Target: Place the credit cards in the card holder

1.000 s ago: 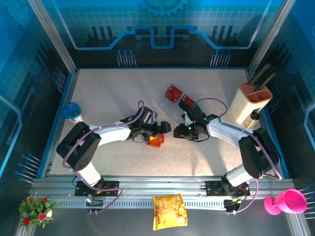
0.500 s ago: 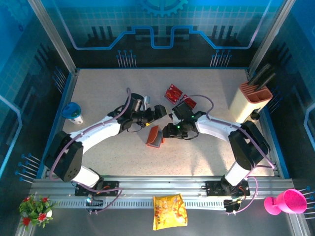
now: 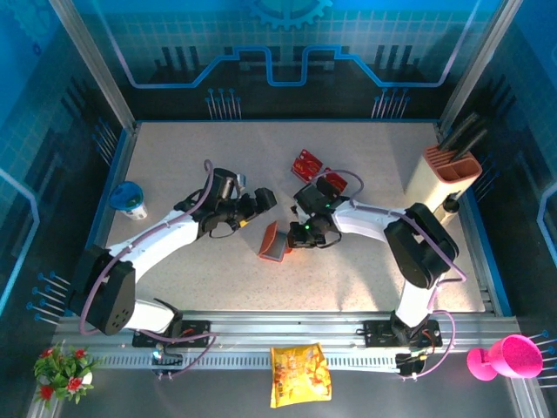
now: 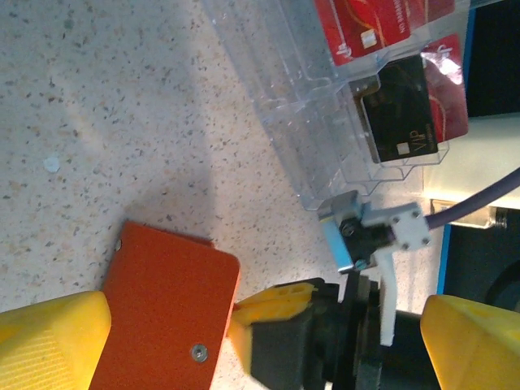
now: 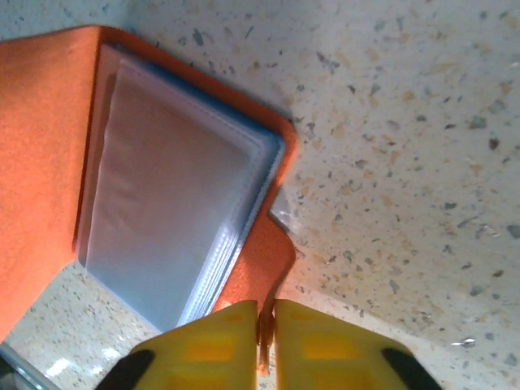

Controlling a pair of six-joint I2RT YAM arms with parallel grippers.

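Right wrist: my right end effector clamps an edge of the orange card holder on the tabletop. My left end effector gapes wide alongside. Lettering on the racked credit cards is partly readable.

Both arms stretched inward, hands close together.
Left hand jaws spread wide; right hand angled down, pinched closed on the card holder edge.
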